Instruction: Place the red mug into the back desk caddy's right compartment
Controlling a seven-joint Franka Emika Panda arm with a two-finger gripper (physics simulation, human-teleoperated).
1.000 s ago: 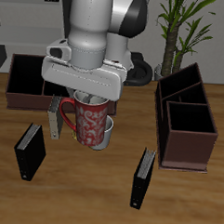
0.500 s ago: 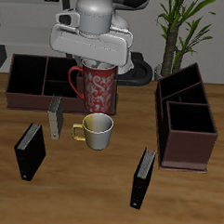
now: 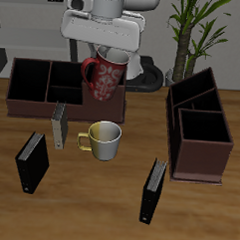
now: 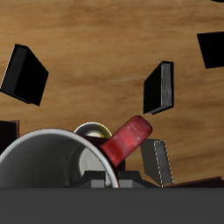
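mugs x2: red mug [image 3: 104,79], cream mug [image 3: 103,139] | caddies x2 [image 3: 39,86] [image 3: 199,128] | books x3 [image 3: 31,162] [image 3: 152,191] [image 3: 59,126] | plant x1 [image 3: 193,31]

Arm [image 3: 113,4] — glossy white rounded shells, dark joint sections; hand block [image 3: 102,31] — pale grey, boxy.

Red mug [image 3: 103,78] with pale swirls; dark-brown caddy [image 3: 39,86].

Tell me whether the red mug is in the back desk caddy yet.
Not yet. The red mug hangs tilted in the gripper, lifted clear of the table, above the back desk caddy.
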